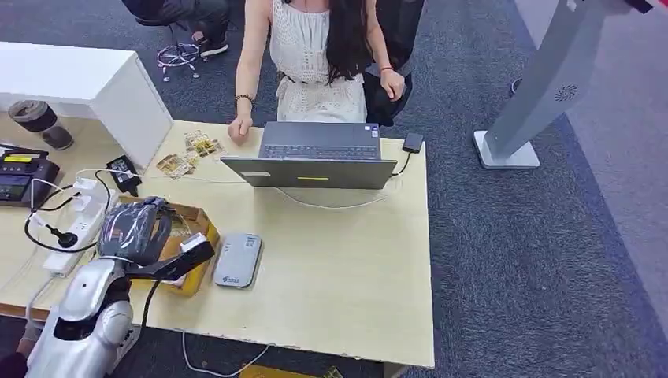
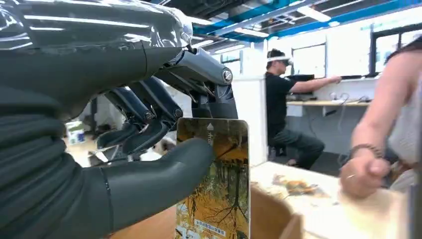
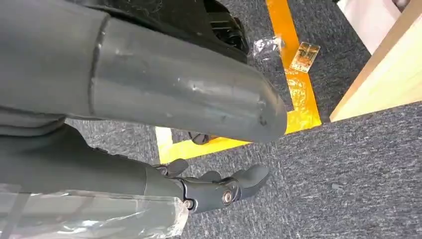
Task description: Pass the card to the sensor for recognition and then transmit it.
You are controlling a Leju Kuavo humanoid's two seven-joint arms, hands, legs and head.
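Observation:
My left hand (image 1: pixel 140 231) hovers over the left part of the table, above a shallow cardboard box (image 1: pixel 198 223). It pinches a card (image 2: pixel 218 185), printed with yellow autumn trees, between its thumb and fingers; in the head view the card (image 1: pixel 193 242) shows as a pale edge past the fingertips. The grey card sensor (image 1: pixel 238 260) lies flat on the table just to the right of the held card, apart from it. My right hand (image 3: pixel 214 189) hangs beside the table over the carpet, fingers loosely apart and holding nothing.
A person sits across the table behind an open laptop (image 1: pixel 315 157), one hand (image 1: pixel 239 126) resting near several loose cards (image 1: pixel 189 153). A power strip and cables (image 1: pixel 75 224) lie at the left. A white box (image 1: pixel 79 83) stands at the back left. One card (image 3: pixel 304 56) lies on the floor.

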